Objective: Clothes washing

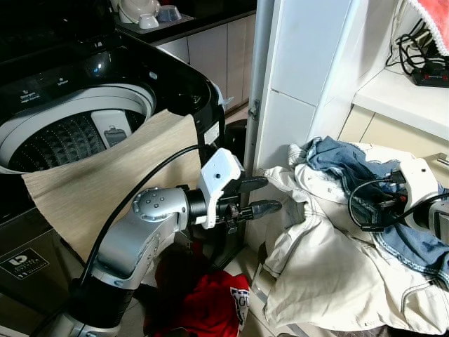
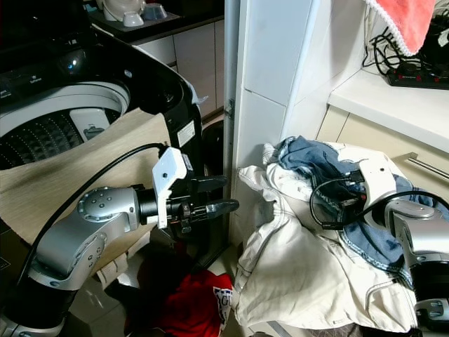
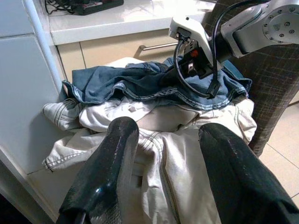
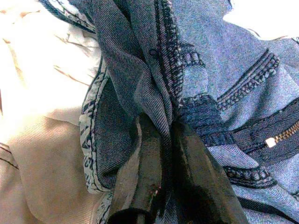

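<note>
Two grippers in frame. Nearest the camera, low on the floor: a red garment (image 1: 210, 305) crumpled at the foot of the washing machine (image 1: 105, 91), below the left arm.

Left gripper (image 1: 261, 195) is held out level in front of the machine's front corner, pointing at the laundry pile. Jaws released, fingers (image 3: 105, 177) spread wide with nothing between them; the cream garment (image 1: 330, 267) sits past the tips, not touched.

Right gripper (image 4: 161, 154) is down in the pile on the right side. Jaws clenched on a fold of the blue jeans (image 1: 365, 175): the wrist view shows a seam pinched between both fingers, with the zipper (image 4: 282, 136) just beside the grip.

Pile layout: cream garment underneath and spilling forward, jeans draped over the top and back of it. Pile butts against the white cabinet panel (image 1: 302, 77).

Washing machine: top loader, lid up, drum (image 1: 66, 140) visible through the opening. Can't tell whether anything is inside the drum. A beige cloth (image 1: 105, 182) hangs over the front rim of the machine and down its front face, behind the left forearm.

Farther back on the right, a white counter (image 1: 400, 95) carries a black power strip with cables (image 1: 421, 53); a red-pink towel (image 1: 431, 21) hangs above it. Back left, white dishes (image 1: 144, 12) on a dark counter behind the machine.
</note>
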Motion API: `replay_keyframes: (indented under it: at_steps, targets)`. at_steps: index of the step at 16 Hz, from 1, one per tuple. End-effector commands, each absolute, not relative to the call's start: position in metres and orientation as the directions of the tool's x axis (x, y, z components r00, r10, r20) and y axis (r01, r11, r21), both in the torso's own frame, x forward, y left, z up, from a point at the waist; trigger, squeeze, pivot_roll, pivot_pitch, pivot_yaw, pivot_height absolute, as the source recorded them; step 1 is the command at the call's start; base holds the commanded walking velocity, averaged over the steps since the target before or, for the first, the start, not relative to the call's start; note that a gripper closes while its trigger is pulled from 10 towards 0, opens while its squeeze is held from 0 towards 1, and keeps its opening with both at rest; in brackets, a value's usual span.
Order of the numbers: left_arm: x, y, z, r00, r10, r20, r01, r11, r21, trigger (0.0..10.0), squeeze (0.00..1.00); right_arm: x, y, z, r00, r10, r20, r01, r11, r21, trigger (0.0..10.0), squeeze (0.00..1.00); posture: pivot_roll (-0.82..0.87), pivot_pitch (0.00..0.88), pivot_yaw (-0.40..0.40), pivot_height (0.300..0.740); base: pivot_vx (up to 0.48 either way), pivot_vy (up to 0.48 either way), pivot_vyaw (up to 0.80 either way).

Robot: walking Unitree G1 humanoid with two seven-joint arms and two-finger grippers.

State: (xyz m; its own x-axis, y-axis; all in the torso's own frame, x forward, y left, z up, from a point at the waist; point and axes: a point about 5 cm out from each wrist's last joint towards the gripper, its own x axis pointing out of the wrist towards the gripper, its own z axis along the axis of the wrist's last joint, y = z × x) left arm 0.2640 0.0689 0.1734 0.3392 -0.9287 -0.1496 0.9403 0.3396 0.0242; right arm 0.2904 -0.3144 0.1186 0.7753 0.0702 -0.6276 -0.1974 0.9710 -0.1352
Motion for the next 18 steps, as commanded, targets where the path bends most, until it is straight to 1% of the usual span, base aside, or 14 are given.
replay_keyframes:
  at_steps: [1, 6, 7, 8, 9, 13, 15, 16, 18]
  targets:
    - [0.264, 0.070, 0.181, 0.344, -0.929, -0.136, 0.939, 0.341, 0.044, 10.0, 0.00, 0.293, -0.315, 0.127, 0.792, 0.075, -0.605, -0.196, 0.971, -0.136, 0.0, 0.00, -0.15, 0.000, 0.030, 0.740, 0.000, 0.000, 0.00]
    - [0.264, 0.070, 0.181, 0.344, -0.929, -0.136, 0.939, 0.341, 0.044, 10.0, 0.00, 0.293, -0.315, 0.127, 0.792, 0.075, -0.605, -0.196, 0.971, -0.136, 0.0, 0.00, -0.15, 0.000, 0.030, 0.740, 0.000, 0.000, 0.00]
    - [0.266, 0.071, 0.182, 0.361, -0.923, -0.129, 0.932, 0.358, 0.046, 10.0, 0.00, 0.293, -0.314, 0.134, 0.814, 0.090, -0.574, -0.186, 0.976, -0.111, 0.0, 0.00, -0.15, 0.000, 0.030, 0.740, 0.000, 0.000, 0.00]
    - [0.281, 0.070, 0.195, 0.457, -0.888, -0.055, 0.888, 0.453, 0.072, 10.0, 0.00, 0.293, -0.302, 0.187, 0.906, 0.169, -0.389, -0.217, 0.973, -0.083, 0.0, 0.00, -0.17, 0.000, 0.040, 0.740, 0.000, 0.000, 0.00]
    - [0.284, 0.069, 0.197, 0.483, -0.875, -0.039, 0.874, 0.479, 0.078, 10.0, 0.00, 0.292, -0.298, 0.200, 0.920, 0.192, -0.343, -0.234, 0.968, -0.086, 0.0, 0.00, -0.17, 0.000, 0.040, 0.740, 0.000, 0.000, 0.00]
    - [0.287, 0.071, 0.196, 0.510, -0.859, -0.045, 0.859, 0.506, 0.078, 10.0, 0.00, 0.293, -0.291, 0.199, 0.916, 0.210, -0.341, -0.252, 0.964, -0.084, 0.0, 0.00, -0.16, 0.000, 0.035, 0.740, 0.000, 0.000, 0.00]
    - [0.290, 0.072, 0.198, 0.533, -0.845, -0.034, 0.845, 0.530, 0.076, 10.0, 0.00, 0.290, -0.288, 0.207, 0.924, 0.208, -0.320, -0.245, 0.967, -0.077, 0.0, 0.00, -0.16, 0.000, 0.035, 0.740, 0.000, 0.000, 0.00]
    - [0.293, 0.073, 0.203, 0.558, -0.830, 0.002, 0.826, 0.556, 0.089, 10.0, 0.00, 0.290, -0.287, 0.217, 0.935, 0.221, -0.278, -0.249, 0.966, -0.069, 0.0, 0.00, -0.16, 0.000, 0.037, 0.740, 0.000, 0.000, 0.00]
    - [0.303, 0.077, 0.212, 0.616, -0.784, 0.074, 0.776, 0.621, 0.111, 10.0, 0.00, 0.290, -0.285, 0.251, 0.955, 0.284, -0.091, -0.284, 0.959, 0.011, 0.0, 0.00, -0.16, 0.000, 0.037, 0.740, 0.000, 0.000, 0.00]
